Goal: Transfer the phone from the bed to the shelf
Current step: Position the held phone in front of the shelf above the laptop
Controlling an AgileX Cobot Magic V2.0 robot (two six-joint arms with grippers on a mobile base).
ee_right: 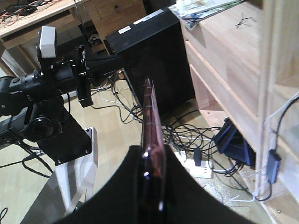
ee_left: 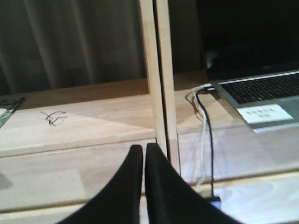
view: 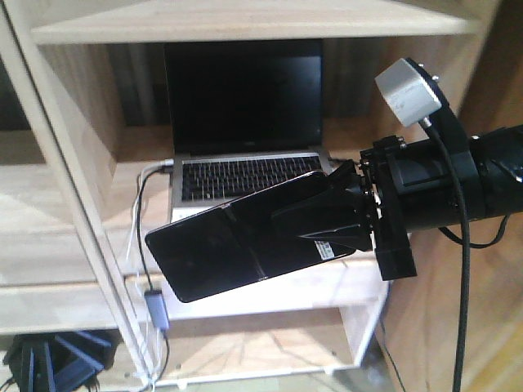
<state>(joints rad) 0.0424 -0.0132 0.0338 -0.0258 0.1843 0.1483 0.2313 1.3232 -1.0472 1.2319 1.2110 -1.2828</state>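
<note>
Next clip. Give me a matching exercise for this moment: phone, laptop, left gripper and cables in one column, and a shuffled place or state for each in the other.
Things
1. phone
2. laptop
3. left gripper
4. cables

Places or states
A. shut, holding nothing
B. open, resting on a shelf board
C. clamped in the right gripper, in the air
D. hanging over the board's front edge

Pairs: 1-C, 2-B, 3-A, 4-D
</note>
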